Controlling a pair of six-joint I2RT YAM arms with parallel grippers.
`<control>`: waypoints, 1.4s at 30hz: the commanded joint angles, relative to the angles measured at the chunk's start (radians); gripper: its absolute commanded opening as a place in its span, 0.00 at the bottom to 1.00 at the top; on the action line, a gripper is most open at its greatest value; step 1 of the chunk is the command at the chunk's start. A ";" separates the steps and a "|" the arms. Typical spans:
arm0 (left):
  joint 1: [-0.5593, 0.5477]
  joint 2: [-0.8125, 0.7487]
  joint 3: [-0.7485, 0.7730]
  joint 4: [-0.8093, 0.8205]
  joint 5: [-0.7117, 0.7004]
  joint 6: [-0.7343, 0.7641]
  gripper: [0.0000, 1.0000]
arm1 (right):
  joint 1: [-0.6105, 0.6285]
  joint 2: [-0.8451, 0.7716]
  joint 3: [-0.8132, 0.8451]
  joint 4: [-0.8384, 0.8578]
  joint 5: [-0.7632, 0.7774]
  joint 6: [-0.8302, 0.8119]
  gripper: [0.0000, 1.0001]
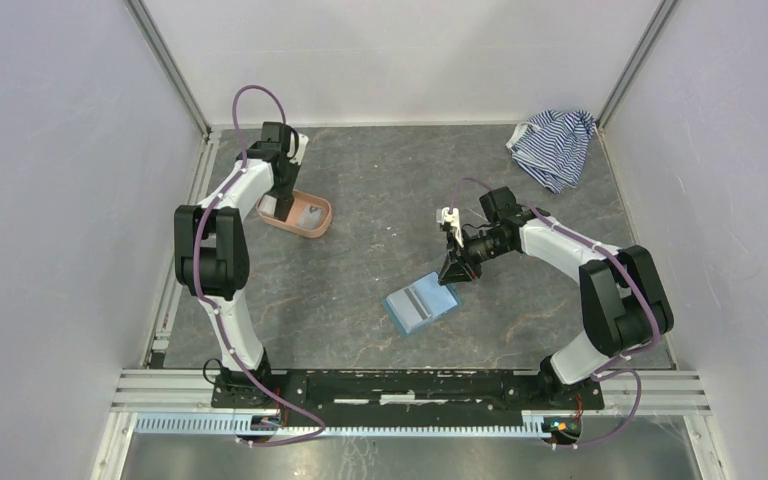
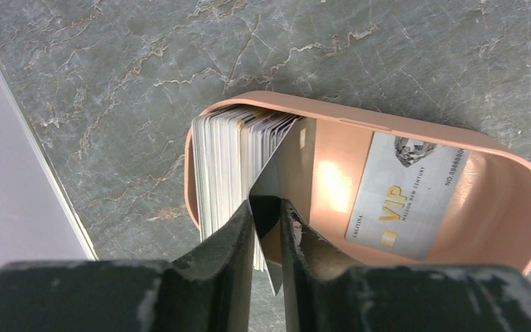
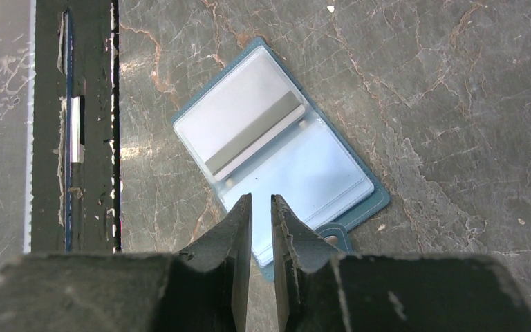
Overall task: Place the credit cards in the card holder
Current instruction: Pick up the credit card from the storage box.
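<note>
Fingers of the left arm (image 2: 235, 238) are closing on one card (image 2: 294, 162) standing in the pink tray (image 2: 387, 121); right arm's fingers (image 3: 238, 228) hang slightly apart over the open wallet (image 3: 304, 166).

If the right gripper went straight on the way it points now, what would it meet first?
The open card holder, at its light-blue inner page near the snap-tab edge; the right gripper is still above it, not touching.

Left wrist view: tilted credit card's (image 2: 283, 166) lower end was hidden behind the left gripper (image 2: 266, 207), grip on it unclear | pink tray's (image 2: 511, 200) near rim was covered too | right wrist view: card holder's (image 3: 297, 173) near corner and snap tab (image 3: 339, 236) sat partly behind the right gripper (image 3: 261, 200)
</note>
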 commanded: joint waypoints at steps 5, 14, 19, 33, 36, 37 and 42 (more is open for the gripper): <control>0.009 -0.040 0.045 -0.013 0.008 -0.057 0.17 | -0.003 0.004 0.038 -0.010 -0.022 -0.027 0.22; 0.009 -0.049 0.060 -0.051 0.078 -0.068 0.08 | -0.003 0.004 0.038 -0.015 -0.023 -0.031 0.22; 0.009 -0.062 0.057 -0.075 0.117 -0.076 0.02 | -0.003 0.001 0.039 -0.018 -0.023 -0.034 0.22; 0.010 -0.166 0.012 -0.084 0.252 -0.132 0.02 | -0.004 -0.012 0.037 -0.022 -0.025 -0.039 0.22; 0.009 -0.201 -0.012 -0.083 0.345 -0.157 0.02 | -0.003 -0.021 0.035 -0.021 -0.025 -0.041 0.22; 0.009 -0.214 -0.022 -0.083 0.381 -0.169 0.02 | -0.004 -0.025 0.034 -0.021 -0.025 -0.042 0.22; 0.009 -0.311 -0.122 0.004 0.632 -0.255 0.02 | -0.003 -0.051 0.029 -0.015 -0.023 -0.043 0.22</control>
